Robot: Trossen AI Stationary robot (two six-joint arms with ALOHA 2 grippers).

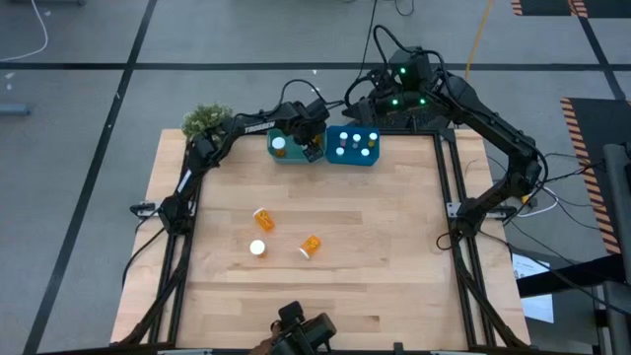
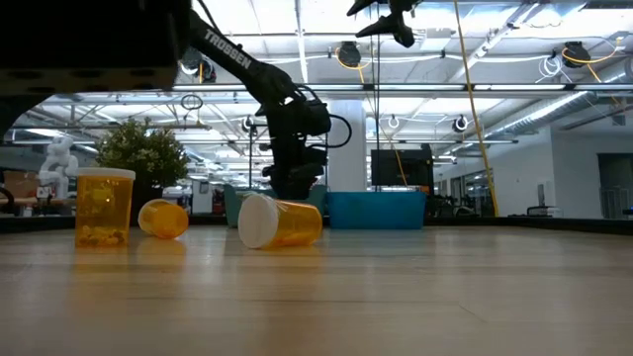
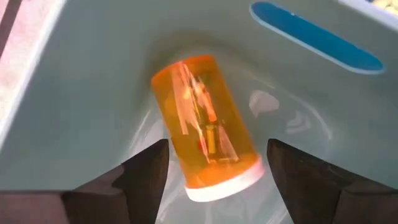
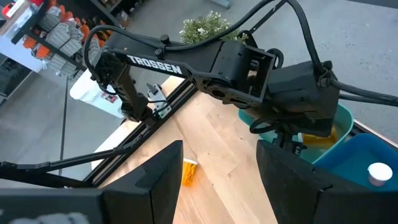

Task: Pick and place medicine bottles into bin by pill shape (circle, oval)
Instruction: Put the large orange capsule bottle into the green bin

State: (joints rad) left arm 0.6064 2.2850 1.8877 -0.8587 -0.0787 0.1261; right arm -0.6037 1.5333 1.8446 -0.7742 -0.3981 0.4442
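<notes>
One medicine bottle [image 3: 208, 121] lies on its side directly beneath my left gripper [image 3: 217, 171], on the floor of the teal bin [image 3: 93, 93], white cap toward me, long axis running away between my wide-spread fingers [image 3: 146, 177], which touch nothing.

Grey tiled floor [image 1: 79, 99] around wooden table [image 1: 375, 256]; potted plant [image 1: 205, 120] at corner; ceiling lights [image 2: 514, 44] overhead.
</notes>
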